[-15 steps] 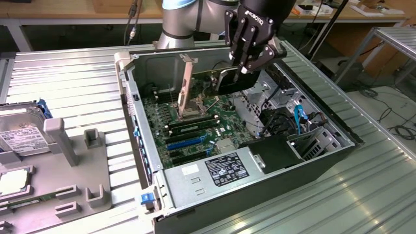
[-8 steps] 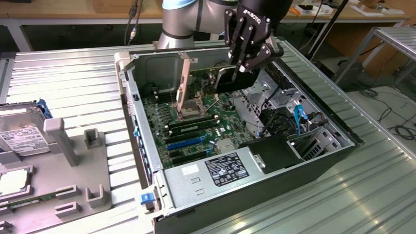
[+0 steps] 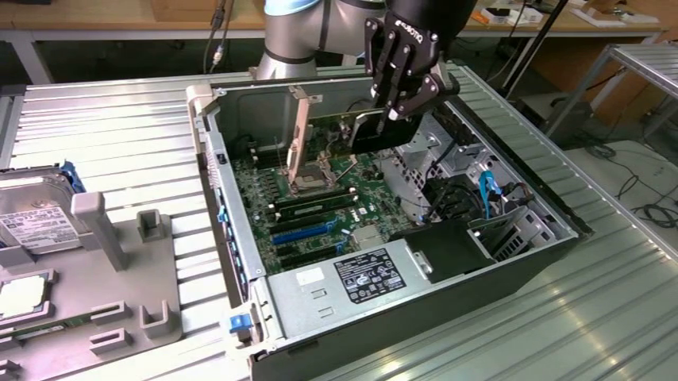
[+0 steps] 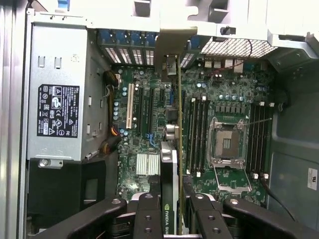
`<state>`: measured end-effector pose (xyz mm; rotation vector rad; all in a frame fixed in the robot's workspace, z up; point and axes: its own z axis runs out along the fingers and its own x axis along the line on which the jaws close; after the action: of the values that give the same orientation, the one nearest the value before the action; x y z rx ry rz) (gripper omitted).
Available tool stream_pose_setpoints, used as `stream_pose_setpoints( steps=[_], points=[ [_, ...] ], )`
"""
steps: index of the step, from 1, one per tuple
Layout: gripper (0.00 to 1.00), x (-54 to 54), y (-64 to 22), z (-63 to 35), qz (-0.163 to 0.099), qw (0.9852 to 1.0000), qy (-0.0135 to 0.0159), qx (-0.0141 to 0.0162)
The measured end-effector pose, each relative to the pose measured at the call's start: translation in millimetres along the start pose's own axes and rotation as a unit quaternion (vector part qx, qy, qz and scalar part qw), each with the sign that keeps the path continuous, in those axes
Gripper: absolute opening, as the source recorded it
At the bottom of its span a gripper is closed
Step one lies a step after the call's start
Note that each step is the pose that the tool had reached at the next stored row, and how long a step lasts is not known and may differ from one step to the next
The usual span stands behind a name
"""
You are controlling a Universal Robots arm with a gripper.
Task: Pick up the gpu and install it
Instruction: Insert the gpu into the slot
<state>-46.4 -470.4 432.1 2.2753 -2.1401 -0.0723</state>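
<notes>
Gripper [image 3: 395, 109] is down over the open case [image 3: 217, 171]. The fingers [image 4: 148, 215] are clamped on the gpu [image 4: 168, 164], one on each face of the card.

- The gpu stands on edge between the fingers and runs straight out past the fingertips. Its bracket [image 4: 169, 47] is at the end farthest from them, short of the case's rear wall.
- Seen from the exterior camera, the gpu [image 3: 373, 135] hangs just under the fingertips, inside the case walls, with the pale bracket [image 3: 301, 131] upright.
- The motherboard [image 4: 199, 99] lies beneath the fingers. I can't tell whether the card's lower edge touches a slot.
- To one side of the held card, near the fingers, is the CPU socket [image 4: 229, 144], with memory slots [image 4: 195, 134] between it and the card.
- To the other side of the card are the expansion slots [image 4: 139, 107] and a small finned heatsink [image 4: 147, 164]. Beyond those, well apart from the fingers, is the power supply [image 4: 60, 94] with its black label.
- Outside the case, well apart from the fingers, a hard drive [image 3: 37, 210] sits in a grey fixture [image 3: 117, 262] on the ribbed table [image 3: 117, 119].
</notes>
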Motion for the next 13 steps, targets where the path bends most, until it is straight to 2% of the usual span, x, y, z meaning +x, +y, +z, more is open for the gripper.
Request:
stream_pose_setpoints(
  steps=[7, 10, 13],
  points=[
    [0.27, 0.0, -0.2, 4.7, 0.004, 1.0, -0.0002, 0.0005],
    [0.27, 0.0, -0.2, 6.4, 0.036, 0.9994, -0.0015, 0.0012],
    [0.27, -0.5, 0.3, 8.4, 0.048, 0.9988, -0.0022, 0.0024]
  ],
)
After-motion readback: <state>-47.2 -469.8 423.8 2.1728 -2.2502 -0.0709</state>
